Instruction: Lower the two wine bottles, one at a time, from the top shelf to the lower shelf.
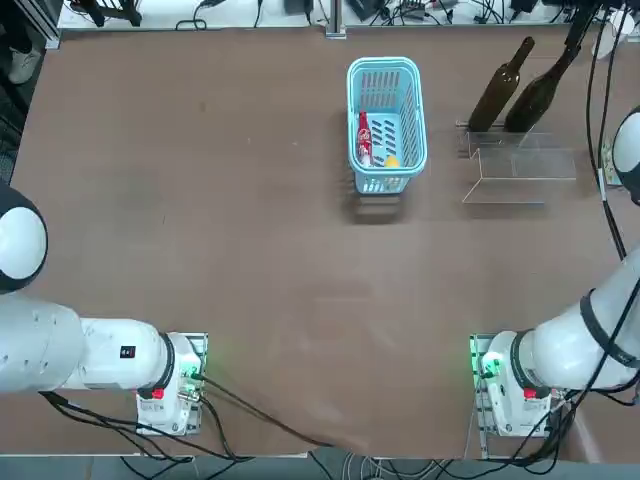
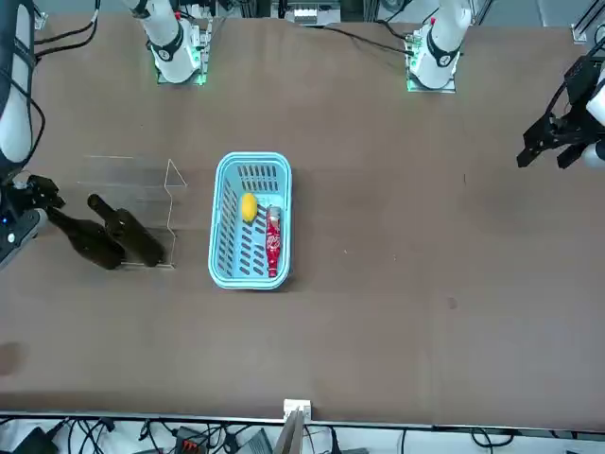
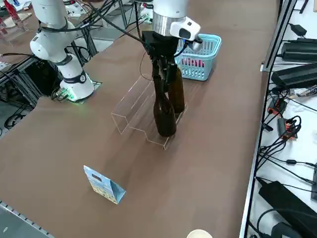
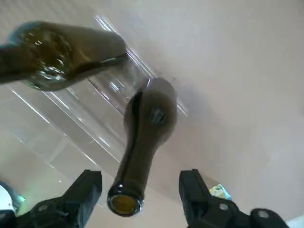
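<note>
Two dark olive-brown wine bottles stand upright side by side on the clear acrylic rack (image 1: pixel 520 165), on its step farthest from the arms' bases, which looks like the lower shelf (image 3: pixel 166 139). One wine bottle (image 1: pixel 497 92) (image 3: pixel 177 91) (image 4: pixel 61 52) stands free. The other (image 1: pixel 540 92) (image 3: pixel 165 116) (image 4: pixel 147 123) has its neck between the fingers of my right gripper (image 3: pixel 159 67) (image 4: pixel 140 183) (image 2: pixel 38 194). The gripper is open: both fingers (image 4: pixel 90 185) stand clear of the neck on either side.
A light-blue basket (image 1: pixel 352 80) with a red bottle (image 1: pixel 364 138) and a yellow item stands left of the rack. A small blue printed card (image 3: pixel 104 184) stands on the table near its right edge. Cables run along the far edge.
</note>
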{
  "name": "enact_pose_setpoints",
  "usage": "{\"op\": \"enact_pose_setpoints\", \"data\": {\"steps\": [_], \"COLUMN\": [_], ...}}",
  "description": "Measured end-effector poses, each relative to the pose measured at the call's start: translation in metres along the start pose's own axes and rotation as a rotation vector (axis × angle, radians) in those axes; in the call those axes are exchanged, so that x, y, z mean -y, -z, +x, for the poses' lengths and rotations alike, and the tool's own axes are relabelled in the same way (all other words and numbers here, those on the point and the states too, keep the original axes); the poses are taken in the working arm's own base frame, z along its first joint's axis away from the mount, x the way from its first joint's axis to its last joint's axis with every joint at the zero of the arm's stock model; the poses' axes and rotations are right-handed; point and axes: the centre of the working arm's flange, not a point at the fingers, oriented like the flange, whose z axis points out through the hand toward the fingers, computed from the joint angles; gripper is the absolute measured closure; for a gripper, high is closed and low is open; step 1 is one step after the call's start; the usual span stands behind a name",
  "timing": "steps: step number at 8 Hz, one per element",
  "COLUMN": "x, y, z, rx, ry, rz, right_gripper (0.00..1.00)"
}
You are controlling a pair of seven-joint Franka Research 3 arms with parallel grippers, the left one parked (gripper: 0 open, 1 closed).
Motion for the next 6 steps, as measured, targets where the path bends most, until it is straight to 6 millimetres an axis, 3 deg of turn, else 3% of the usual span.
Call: {"op": "enact_pose_setpoints", "data": {"steps": [2,3,6], "x": [0.012,0.021,0.081], "y": [0.024,0.047,0.136], "z": [-0.003,-0.005,-0.016], "rx": [-0.020,-0.039,-0.144], "ry": [-0.053,-0.100,-0.254], "rz": [0.005,-0.006,-0.047], "right_gripper": [0.00,0.00,0.00]}}
